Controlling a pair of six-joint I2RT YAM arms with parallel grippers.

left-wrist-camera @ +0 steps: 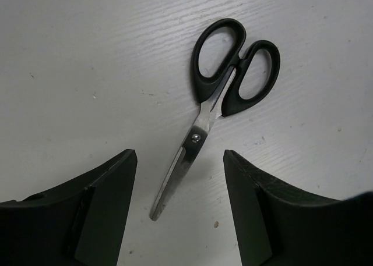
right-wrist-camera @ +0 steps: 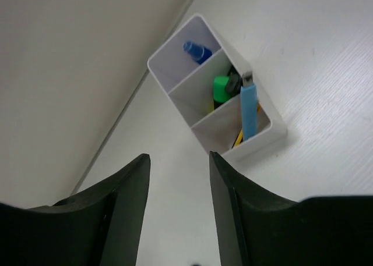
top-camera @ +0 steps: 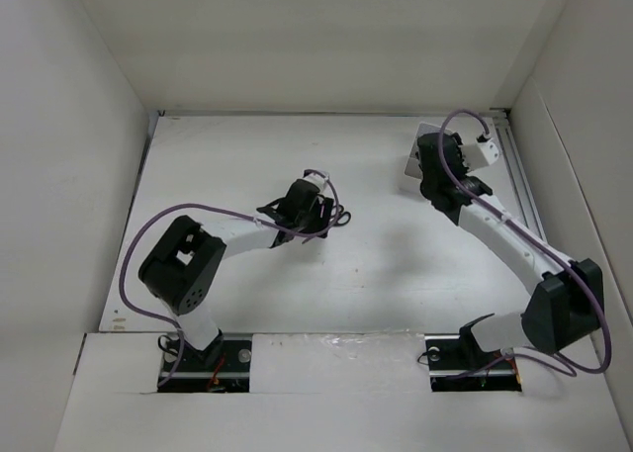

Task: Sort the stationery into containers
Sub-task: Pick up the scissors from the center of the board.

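Observation:
Black-handled scissors (left-wrist-camera: 217, 94) lie flat on the white table, closed, with the blade tip pointing between my left fingers. My left gripper (left-wrist-camera: 180, 156) is open just above them, jaws on either side of the blades and not touching. In the top view the left gripper (top-camera: 315, 211) is at mid-table with the scissor handles (top-camera: 342, 218) beside it. My right gripper (right-wrist-camera: 178, 156) is open and empty, above the table near a white three-compartment container (right-wrist-camera: 274, 135). The container holds a dark blue pen (right-wrist-camera: 197, 50), a green highlighter (right-wrist-camera: 220, 89), a light-blue item (right-wrist-camera: 249, 110) and something yellow (right-wrist-camera: 238, 139).
The container (top-camera: 413, 157) stands at the back right, partly hidden by my right gripper (top-camera: 431, 171). White walls close in the table on the left, back and right. Purple cables run along both arms.

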